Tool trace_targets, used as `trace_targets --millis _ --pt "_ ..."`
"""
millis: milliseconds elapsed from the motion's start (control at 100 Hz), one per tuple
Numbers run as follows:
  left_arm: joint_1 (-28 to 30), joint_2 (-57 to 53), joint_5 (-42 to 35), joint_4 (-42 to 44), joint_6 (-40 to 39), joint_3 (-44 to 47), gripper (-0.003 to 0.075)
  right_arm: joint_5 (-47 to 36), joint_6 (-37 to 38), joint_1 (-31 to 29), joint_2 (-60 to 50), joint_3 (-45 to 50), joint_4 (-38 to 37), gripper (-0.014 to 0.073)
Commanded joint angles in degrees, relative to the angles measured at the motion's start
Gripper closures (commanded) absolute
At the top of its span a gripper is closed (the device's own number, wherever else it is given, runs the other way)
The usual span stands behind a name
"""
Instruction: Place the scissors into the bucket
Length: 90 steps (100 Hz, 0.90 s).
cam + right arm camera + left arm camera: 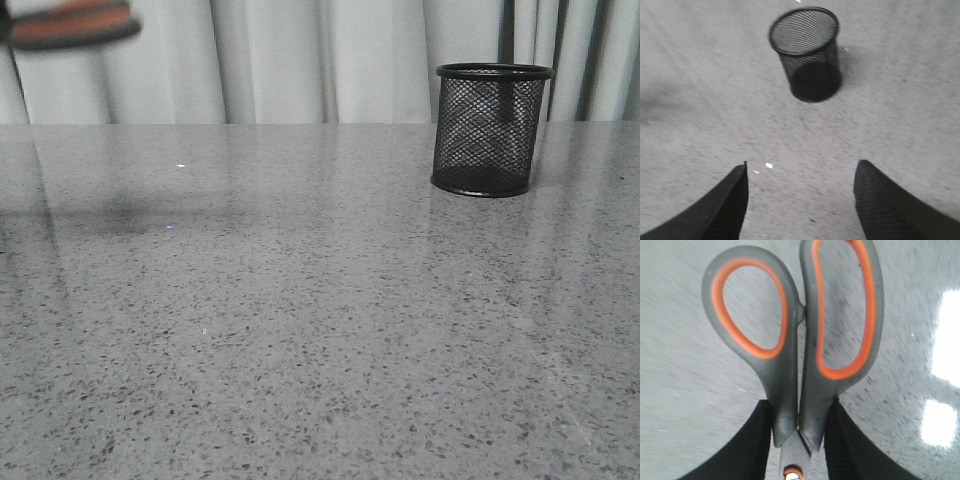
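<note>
The scissors (800, 350), dark grey with orange-lined handle loops, are held in my left gripper (799, 410), which is shut on them just below the loops, above the table. In the front view only a blurred handle loop (75, 25) shows at the top left corner; the blades are hidden. The bucket (490, 128), a black wire-mesh cup, stands upright at the far right of the table; it also shows in the right wrist view (807, 52). My right gripper (800, 172) is open and empty, above the table and short of the bucket.
The grey speckled table (300, 320) fills the view. Pale curtains (300, 60) hang behind its far edge. A dark shadow (120, 215) lies on the table at the left.
</note>
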Motion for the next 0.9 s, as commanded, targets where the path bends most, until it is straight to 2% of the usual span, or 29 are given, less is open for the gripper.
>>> trace_targets --millis 0,200,290,530,700,890 --pt "-4.8 -2.9 -0.4 1.7 -4.1 -5.7 0.0741 -5.4 -2.9 0.2 0.5 -2.3 8.0 0.0181" --pt "-18.2 -2.9 -3.8 10.0 -11.9 -14.4 0.0741 -6.8 -10.4 0.2 0.5 -5.6 23.6 0.0181" --pt "-24.1 -2.9 -7.0 13.4 -15.5 -16.2 0.0741 -7.4 -11.9 0.2 0.5 -7.5 26.6 0.0181" --pt "-37.3 -2.9 -13.9 19.2 -18.8 -17.2 0.0741 -7.4 -13.4 0.2 1.0 -10.9 29.7 0.0181" --pt "-42.7 -2.1 -16.0 24.6 -22.8 -17.2 0.0741 -5.6 -19.4 0.2 2.5 -11.3 39.0 0.0181" --pt "-45.2 -1.0 -17.5 24.7 -24.0 -17.2 0.0741 -5.2 -25.5 0.2 4.5 -11.3 47.6 0.0181"
